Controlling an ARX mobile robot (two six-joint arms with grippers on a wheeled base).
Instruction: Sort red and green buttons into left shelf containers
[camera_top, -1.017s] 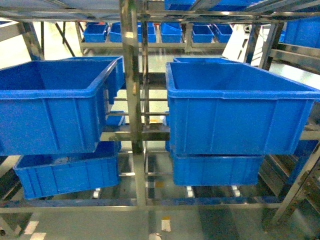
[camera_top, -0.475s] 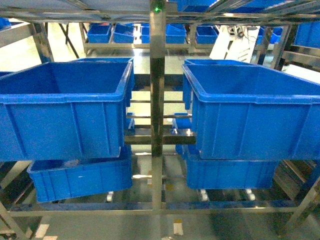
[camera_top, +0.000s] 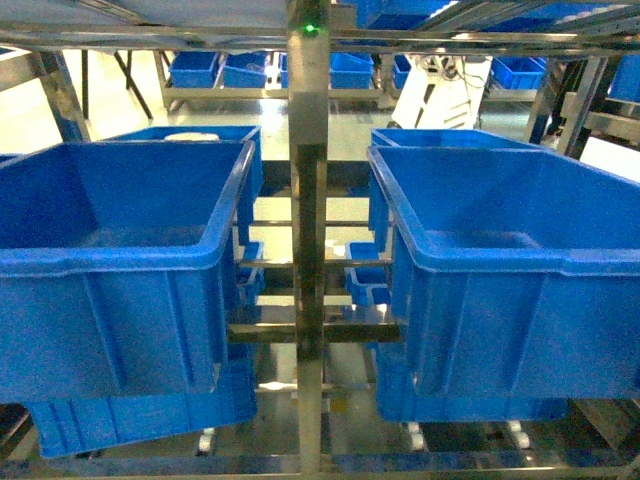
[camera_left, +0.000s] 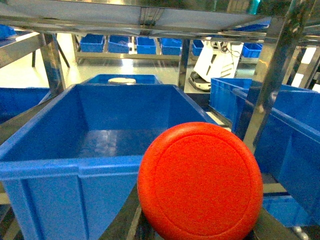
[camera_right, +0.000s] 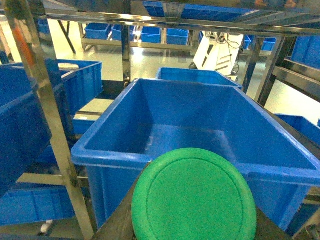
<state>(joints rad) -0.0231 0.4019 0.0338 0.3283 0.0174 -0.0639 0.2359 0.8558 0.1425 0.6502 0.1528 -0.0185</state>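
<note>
A red button (camera_left: 200, 181) and a green button (camera_right: 194, 197) fill the wrist views before 2 blue bins (camera_top: 110, 262); fingers unseen, grip unclear. Each should clear its rim before release.

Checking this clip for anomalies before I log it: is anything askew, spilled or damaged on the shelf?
Only the lower bin under the left bin sits askew. The left bin and right bin sit level on the rack, intact and apparently empty. The red button and green button fill the wrist views, not yet dropped.
</note>
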